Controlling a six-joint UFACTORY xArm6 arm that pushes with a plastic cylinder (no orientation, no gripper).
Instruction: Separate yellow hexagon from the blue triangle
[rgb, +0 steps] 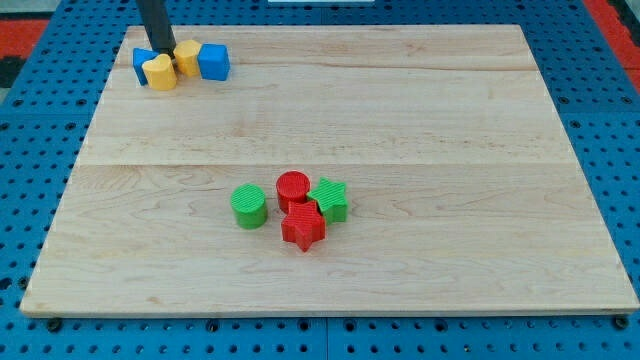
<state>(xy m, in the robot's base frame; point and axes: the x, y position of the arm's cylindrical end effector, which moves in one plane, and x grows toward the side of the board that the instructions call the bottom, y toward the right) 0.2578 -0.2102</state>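
Several blocks huddle at the view's top left corner of the wooden board (400, 120). The yellow hexagon (188, 58) sits between a yellow heart-like block (159, 73) on its left and a blue cube (214, 62) on its right, touching both. The blue triangle (142, 61) lies at the far left of the group, behind the heart and partly hidden by the rod. My tip (166, 52) comes down in the middle of the group, between the blue triangle and the yellow hexagon, just above the heart.
Near the board's middle lies a second group: a green cylinder (249, 206), a red cylinder (293, 188), a green star (329, 199) and a red star (303, 227). The board's top edge runs just behind the top left group.
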